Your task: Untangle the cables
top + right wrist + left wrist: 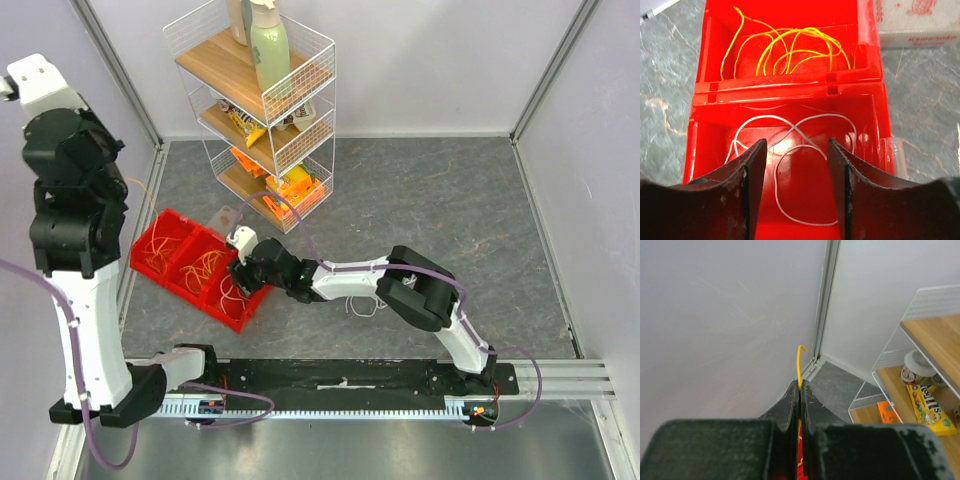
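Jaws of the left gripper (pixel 800 390) are pressed together on one yellow cable (pixel 800 357), whose free end is seen curling upward just past the fingertips. Jaws of the right gripper (pixel 796 143) are held apart with nothing between them, directly above the red bin (pixel 790 89).

Two arms and one bin are counted. Three compartments are shown from above: orange cables (pixel 158 245) at the far left, yellow cables (pixel 203 265) in the middle, and a white cable (pixel 799 129) in the nearest. The white cable lies in crossed loops on the compartment floor below the spread right fingers, not touched by them.

Only two compartments are shown by the right wrist view, with a white packet (pixel 917 22) beside the bin. Only the top view shows the raised left arm; the three-shelf wire rack (pixel 260 110) is also seen in the left wrist view. How many strands make up each bundle cannot be told.
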You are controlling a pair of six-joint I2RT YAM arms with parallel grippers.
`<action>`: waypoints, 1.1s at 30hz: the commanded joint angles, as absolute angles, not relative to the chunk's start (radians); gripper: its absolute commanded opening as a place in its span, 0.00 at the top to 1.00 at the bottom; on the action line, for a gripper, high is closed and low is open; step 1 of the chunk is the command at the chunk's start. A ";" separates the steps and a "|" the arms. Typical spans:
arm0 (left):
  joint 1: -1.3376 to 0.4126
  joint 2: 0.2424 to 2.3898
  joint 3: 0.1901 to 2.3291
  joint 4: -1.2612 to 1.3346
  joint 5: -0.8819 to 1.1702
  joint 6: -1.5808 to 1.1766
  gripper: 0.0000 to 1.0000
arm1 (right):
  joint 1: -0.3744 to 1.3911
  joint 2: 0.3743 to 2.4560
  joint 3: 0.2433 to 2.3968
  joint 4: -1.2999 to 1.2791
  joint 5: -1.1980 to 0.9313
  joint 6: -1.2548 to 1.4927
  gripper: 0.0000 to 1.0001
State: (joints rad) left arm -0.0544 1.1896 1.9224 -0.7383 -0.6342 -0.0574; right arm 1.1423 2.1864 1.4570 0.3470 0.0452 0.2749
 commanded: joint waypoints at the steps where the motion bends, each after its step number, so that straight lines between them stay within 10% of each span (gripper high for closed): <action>1: -0.052 1.209 2.008 -0.877 -0.679 -0.077 0.98 | 1.140 2.064 1.395 0.252 0.019 0.245 0.38; 10: -0.051 1.063 1.735 -0.959 -0.504 -0.259 0.98 | 1.146 1.852 1.397 0.340 -0.166 0.212 0.02; 27: -0.052 0.965 1.756 -1.006 -0.295 -0.314 0.98 | 1.155 2.272 1.897 0.453 0.026 0.067 0.03; 33: -0.052 0.968 1.743 -0.989 -0.279 -0.302 0.98 | 1.155 2.341 2.012 0.491 0.038 0.106 0.37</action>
State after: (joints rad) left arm -0.0540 0.9558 1.7561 -1.0016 -0.3149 -0.2848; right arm 1.1545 2.3356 1.9114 0.4225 0.0063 0.1043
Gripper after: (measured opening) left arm 0.029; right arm 0.781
